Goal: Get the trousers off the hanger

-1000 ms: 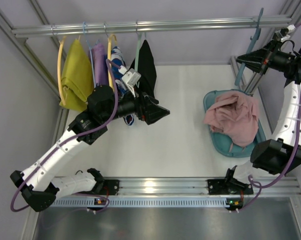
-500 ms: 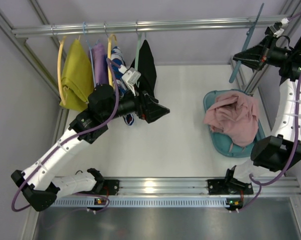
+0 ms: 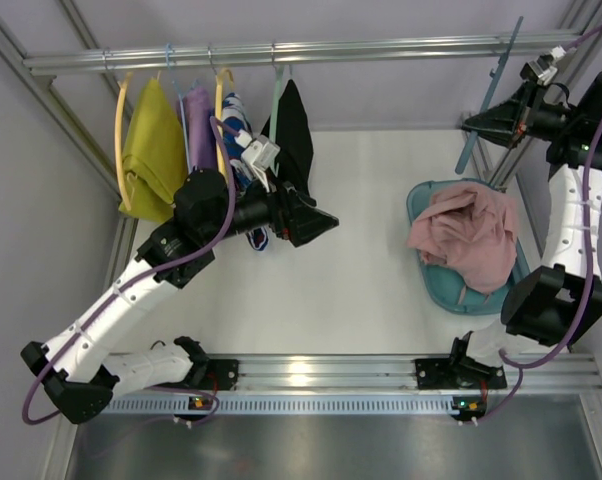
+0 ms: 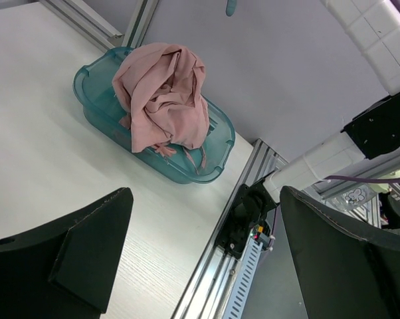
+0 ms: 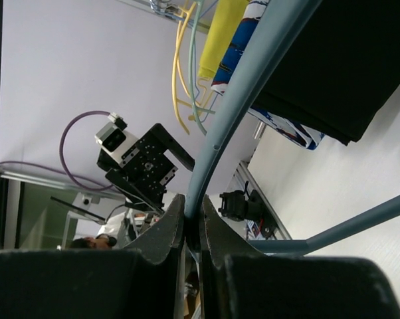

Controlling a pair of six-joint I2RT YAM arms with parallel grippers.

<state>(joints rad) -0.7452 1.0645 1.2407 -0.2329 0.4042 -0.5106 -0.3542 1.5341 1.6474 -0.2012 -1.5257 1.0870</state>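
Trousers (image 3: 466, 240): pale pink, heaped loosely in the teal tub (image 3: 421, 200) at the right of the table, with folds spilling over its rim. None of the fabric is seen on the hanger.
Hanger (image 3: 498, 70): thin, grey-blue and bare, held tilted near the right end of the rail (image 3: 331, 50).
Right gripper (image 3: 478, 120): pinched closed on the hanger's thin arm.
Left gripper (image 3: 326, 222): spread wide with nothing held, poised over mid-table beside the hanging clothes.
Step judged: removal looks done, and the bare hanger is probably to be hung up.
Care advised: the pinch should be kept firm, and the hook lined up over the rail and seated before release.
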